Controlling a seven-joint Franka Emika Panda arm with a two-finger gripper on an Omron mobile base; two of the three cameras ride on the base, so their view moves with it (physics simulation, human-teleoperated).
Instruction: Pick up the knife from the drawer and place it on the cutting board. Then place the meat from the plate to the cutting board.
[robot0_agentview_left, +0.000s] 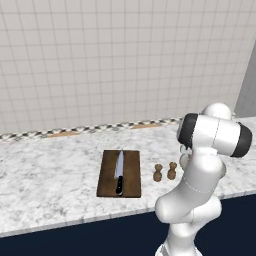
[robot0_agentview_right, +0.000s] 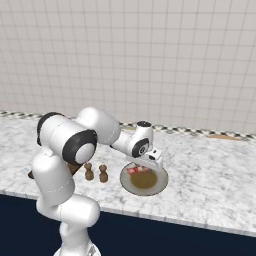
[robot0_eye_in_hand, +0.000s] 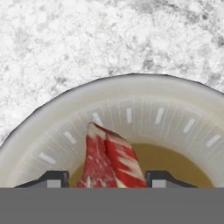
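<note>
Jaws straddle red, pale-streaked meat (robot0_eye_in_hand: 110, 159) on plate (robot0_eye_in_hand: 144, 100).

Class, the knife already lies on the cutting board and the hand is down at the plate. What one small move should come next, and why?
Probably close the hand on the meat: in the hand view the slab sits between the two open fingertips, on the plate. The knife already lies on the cutting board, so the meat remains.
</note>
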